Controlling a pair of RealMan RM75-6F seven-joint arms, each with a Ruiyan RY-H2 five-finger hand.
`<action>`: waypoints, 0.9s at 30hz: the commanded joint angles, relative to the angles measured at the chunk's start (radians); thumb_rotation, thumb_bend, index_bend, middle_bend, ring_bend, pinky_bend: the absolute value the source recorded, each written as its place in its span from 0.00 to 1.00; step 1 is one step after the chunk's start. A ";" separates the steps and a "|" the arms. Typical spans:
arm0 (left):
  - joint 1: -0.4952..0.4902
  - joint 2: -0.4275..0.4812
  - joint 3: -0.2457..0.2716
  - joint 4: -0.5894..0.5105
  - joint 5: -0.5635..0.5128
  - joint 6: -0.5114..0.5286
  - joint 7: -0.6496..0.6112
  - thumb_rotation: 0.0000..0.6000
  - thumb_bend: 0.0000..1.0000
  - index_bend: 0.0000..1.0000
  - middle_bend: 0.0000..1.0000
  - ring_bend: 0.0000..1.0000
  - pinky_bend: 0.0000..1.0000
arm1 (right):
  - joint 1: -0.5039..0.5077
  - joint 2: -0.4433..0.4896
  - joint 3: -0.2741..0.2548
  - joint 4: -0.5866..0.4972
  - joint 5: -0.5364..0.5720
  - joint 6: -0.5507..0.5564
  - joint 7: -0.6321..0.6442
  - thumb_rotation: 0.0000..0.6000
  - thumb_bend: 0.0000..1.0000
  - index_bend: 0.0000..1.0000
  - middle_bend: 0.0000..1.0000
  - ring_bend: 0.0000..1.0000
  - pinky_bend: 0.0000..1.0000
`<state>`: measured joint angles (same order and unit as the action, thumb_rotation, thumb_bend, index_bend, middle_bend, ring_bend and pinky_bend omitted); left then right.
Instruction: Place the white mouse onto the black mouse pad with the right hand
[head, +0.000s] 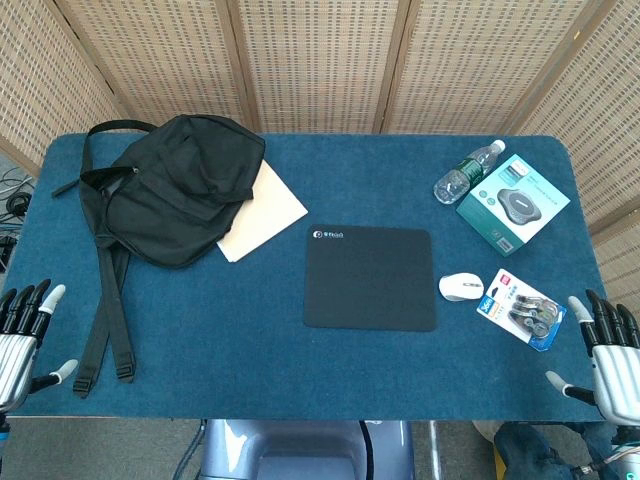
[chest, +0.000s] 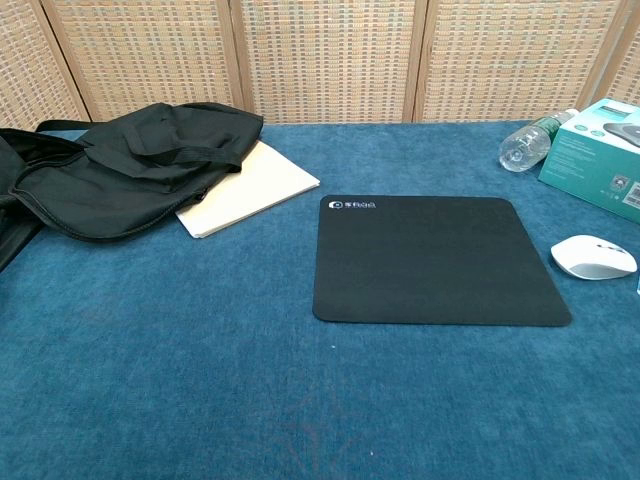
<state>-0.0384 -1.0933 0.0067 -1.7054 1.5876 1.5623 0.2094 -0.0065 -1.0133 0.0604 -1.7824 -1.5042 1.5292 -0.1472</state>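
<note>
White and smooth-domed, the white mouse (head: 461, 287) is sitting just right of the black mouse pad (head: 370, 277), apart from its edge. Near the pad's right side, the right hand (head: 606, 350) is hovering with fingers spread, holding nothing; the left hand (head: 22, 335) likewise. Risk: fingers could be slipping off the glossy shell, or snagging the blister pack (head: 520, 308) beside it, on the napped table (head: 250, 350).

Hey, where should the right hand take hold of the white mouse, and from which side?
Grip the white mouse across its two long sides, coming down from above: it lies flat, low and domed, with the blister pack close beside it. The right hand hovers open nearby.
</note>
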 joint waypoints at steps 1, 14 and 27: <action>0.000 0.002 -0.001 -0.001 0.001 0.000 -0.001 1.00 0.00 0.00 0.00 0.00 0.00 | 0.002 0.001 -0.001 0.001 0.003 -0.005 -0.001 1.00 0.00 0.00 0.00 0.00 0.00; -0.013 -0.004 -0.017 0.001 -0.013 -0.017 0.003 1.00 0.00 0.00 0.00 0.00 0.00 | 0.164 -0.057 0.054 0.100 -0.020 -0.176 0.050 1.00 0.07 0.01 0.00 0.00 0.00; -0.029 -0.019 -0.035 0.007 -0.056 -0.049 0.028 1.00 0.00 0.00 0.00 0.00 0.00 | 0.415 -0.247 0.107 0.344 0.154 -0.548 0.046 1.00 0.10 0.07 0.07 0.00 0.03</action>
<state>-0.0671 -1.1117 -0.0279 -1.6987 1.5327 1.5142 0.2355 0.3637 -1.2144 0.1612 -1.4988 -1.3845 1.0344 -0.1025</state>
